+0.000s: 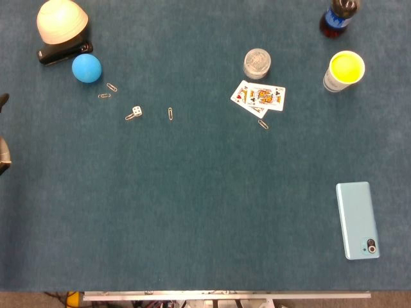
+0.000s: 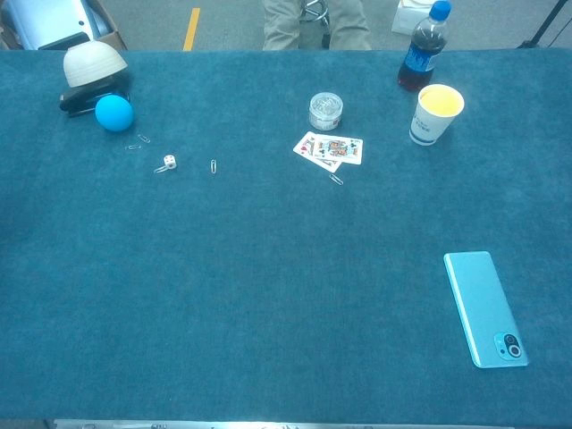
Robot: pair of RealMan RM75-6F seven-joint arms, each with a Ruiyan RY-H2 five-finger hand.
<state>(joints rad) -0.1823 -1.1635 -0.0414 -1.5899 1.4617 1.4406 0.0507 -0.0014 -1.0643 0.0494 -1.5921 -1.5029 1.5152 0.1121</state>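
Teal phone (image 1: 358,219) lies front right; playing cards (image 1: 259,97), clear jar (image 1: 257,63), yellow-filled cup (image 1: 345,70), cola bottle (image 1: 338,17) behind

1. Blue ball (image 1: 86,68): plain, round and matte, sitting on the desk's far left, touching the black stapler (image 1: 64,52) behind it.
2. Two paper clips (image 1: 112,87): small, silver, lying flat just in front of the ball and close together.
3. White die (image 1: 137,111): a bit further right, with another clip (image 1: 130,117) right against it.
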